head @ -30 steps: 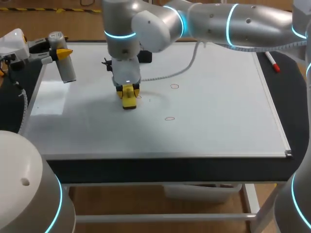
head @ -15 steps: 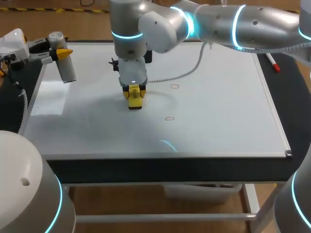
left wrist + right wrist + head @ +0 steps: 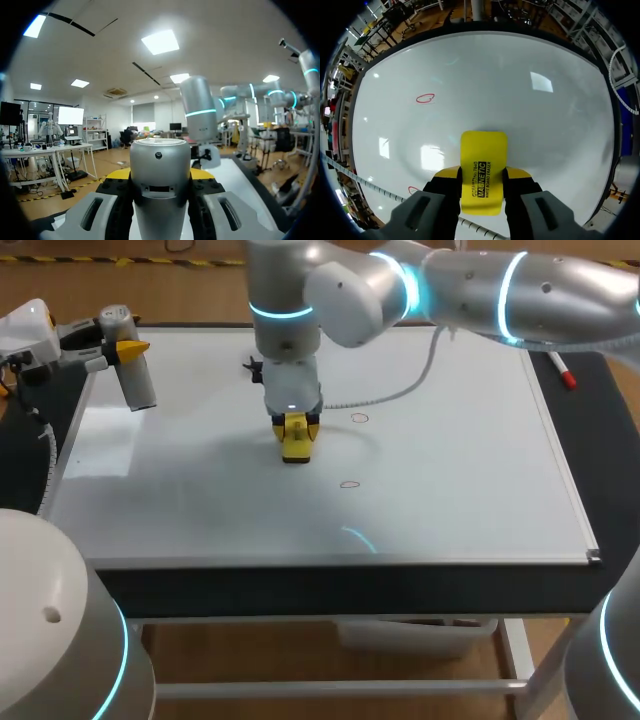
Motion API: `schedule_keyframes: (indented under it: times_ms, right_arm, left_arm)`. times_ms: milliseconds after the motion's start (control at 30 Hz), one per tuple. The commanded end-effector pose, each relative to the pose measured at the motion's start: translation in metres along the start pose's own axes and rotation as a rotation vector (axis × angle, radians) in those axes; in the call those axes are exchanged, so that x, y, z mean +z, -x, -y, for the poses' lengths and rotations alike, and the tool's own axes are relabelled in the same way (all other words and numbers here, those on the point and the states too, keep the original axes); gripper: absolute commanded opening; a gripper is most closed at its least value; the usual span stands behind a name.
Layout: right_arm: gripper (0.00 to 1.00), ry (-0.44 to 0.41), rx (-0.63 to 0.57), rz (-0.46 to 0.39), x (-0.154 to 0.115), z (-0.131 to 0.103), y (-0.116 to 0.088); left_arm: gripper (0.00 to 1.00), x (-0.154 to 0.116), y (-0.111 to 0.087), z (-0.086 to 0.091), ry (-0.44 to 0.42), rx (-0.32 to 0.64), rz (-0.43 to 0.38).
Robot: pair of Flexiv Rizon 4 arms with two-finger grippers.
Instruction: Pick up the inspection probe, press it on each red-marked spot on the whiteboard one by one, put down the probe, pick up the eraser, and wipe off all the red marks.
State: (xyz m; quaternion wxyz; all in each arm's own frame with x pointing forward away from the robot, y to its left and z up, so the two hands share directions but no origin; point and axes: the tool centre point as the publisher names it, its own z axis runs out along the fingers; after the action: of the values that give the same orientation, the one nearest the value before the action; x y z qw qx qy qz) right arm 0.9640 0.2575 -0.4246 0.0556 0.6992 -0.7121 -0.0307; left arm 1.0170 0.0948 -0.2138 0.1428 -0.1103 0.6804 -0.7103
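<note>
dark tabletop shows as a bare strip along the near side. on it lies the whiteboard, a flat glossy white sheet in a thin pale frame with a metal piece at its near right corner. the board's near half is open on both sides.

a red mark, a thin oval outline, sits near the board's middle. just beyond it and slightly left, the right end effector points straight down, its yellow-tipped fingers pinching the eraser from two sides. the eraser is a flat, bright yellow block with rounded corners, its lower end down at the board's surface. in the right wrist view its face carries a line of black print, and both marks lie off to one side, apart from it.

beyond the eraser, to the right, is a second red mark, with a white coiled cable trailing over the board near it.

over the far left corner, the left end effector is clamped on the inspection probe, a smooth silver-grey cylinder, tilted. the left wrist view shows a small hole and a slot in its side.

at the far right, a white marker pen with a red cap lies on the tabletop just outside the frame.
</note>
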Motion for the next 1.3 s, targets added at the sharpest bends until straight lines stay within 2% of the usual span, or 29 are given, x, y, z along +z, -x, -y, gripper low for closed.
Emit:
schedule_keyframes:
  times_ms: [33,300,533,700,867,1300]
  right_arm:
    - [0.0,-0.006,-0.002,0.003,0.001,0.0,-0.011]
    - [0.0,0.005,-0.013,0.004,-0.023,0.004,-0.026]
    - [0.0,-0.004,0.037,0.023,-0.04,0.017,-0.056]
    - [0.0,-0.022,0.116,0.043,-0.051,0.029,-0.093]
    - [0.0,-0.035,0.208,0.059,-0.06,0.038,-0.14]
    - [0.0,-0.025,0.402,0.077,-0.06,0.051,-0.244]
  left_arm:
    - [0.0,0.001,0.0,0.0,-0.001,0.002,0.002]
    - [0.0,0.001,0.0,0.0,-0.001,0.002,0.002]
    - [0.0,0.001,0.0,0.0,-0.001,0.002,0.002]
    - [0.0,0.001,0.0,0.0,-0.001,0.002,0.002]
    - [0.0,0.001,0.0,0.0,-0.001,0.002,0.002]
    - [0.0,0.001,0.0,0.0,-0.001,0.002,0.002]
